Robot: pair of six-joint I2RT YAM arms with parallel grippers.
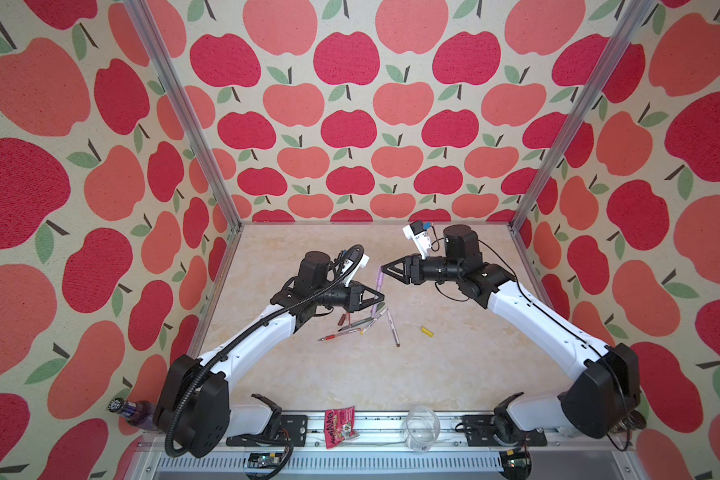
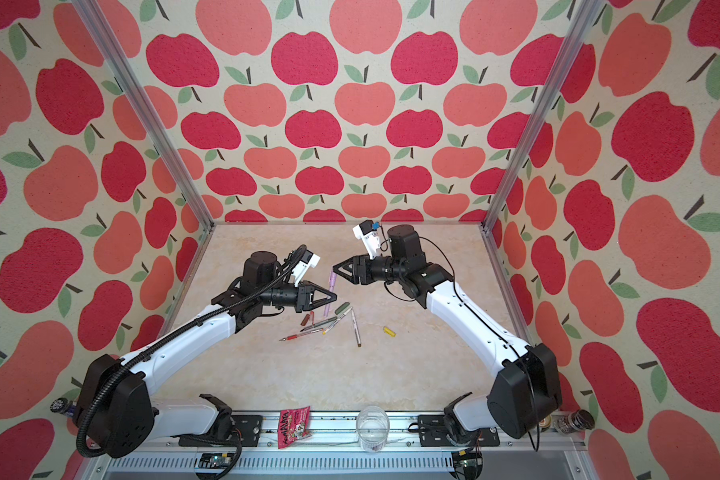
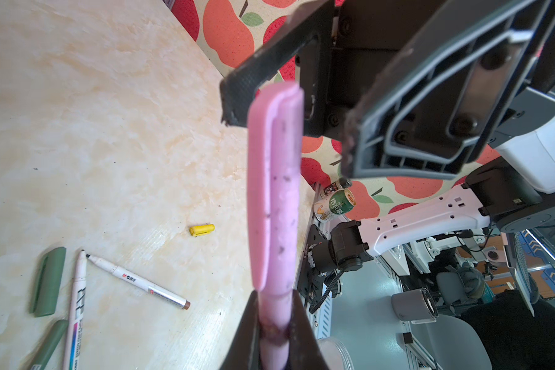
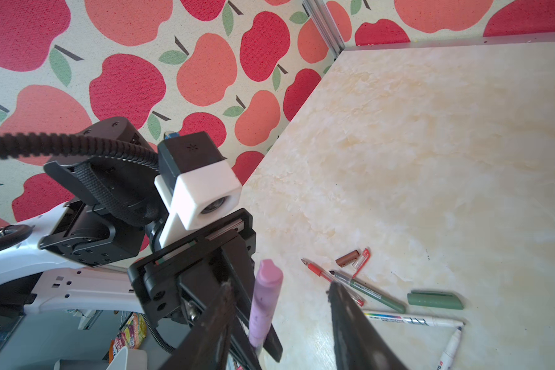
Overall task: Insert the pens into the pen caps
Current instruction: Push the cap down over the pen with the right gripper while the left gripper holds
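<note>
My left gripper (image 3: 273, 298) is shut on the lilac pen (image 3: 274, 333), which stands upright above the table. The lilac cap (image 3: 274, 192) sits over the pen's top end. My right gripper (image 4: 279, 285) is open, with its fingers on either side of the cap (image 4: 265, 301) and apart from it. In both top views the grippers (image 1: 380, 296) (image 1: 384, 270) meet at mid-table. On the table lie a red pen (image 4: 318, 271), a green pen (image 4: 377, 294), two white pens (image 4: 410, 319) (image 3: 138, 280), and brown (image 4: 347, 258), red (image 4: 362, 259), green (image 4: 434, 300) and yellow (image 1: 427, 331) caps.
On the front rail lie a red snack packet (image 1: 339, 426) and a clear cup (image 1: 422, 428). A bottle (image 1: 136, 413) stands at the front left corner and cans (image 2: 574, 422) at the front right. Apple-patterned walls close in three sides.
</note>
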